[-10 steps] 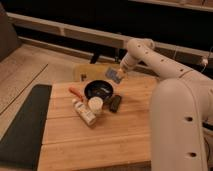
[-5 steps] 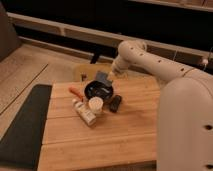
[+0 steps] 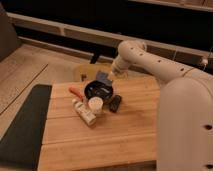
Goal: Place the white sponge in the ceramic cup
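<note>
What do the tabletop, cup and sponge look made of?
Tabletop: wood, matte, plank seams show. Ceramic cup: probably glazed ceramic, smooth cream-white. White sponge: likely foam, dull bluish face, gripped by the claw above the black bowl.

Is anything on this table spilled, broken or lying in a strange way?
Nothing looks spilled or broken. Only the white tube lies flat, slanted, by the cup. The end effector holds the sponge over the far rim of the bowl.
</note>
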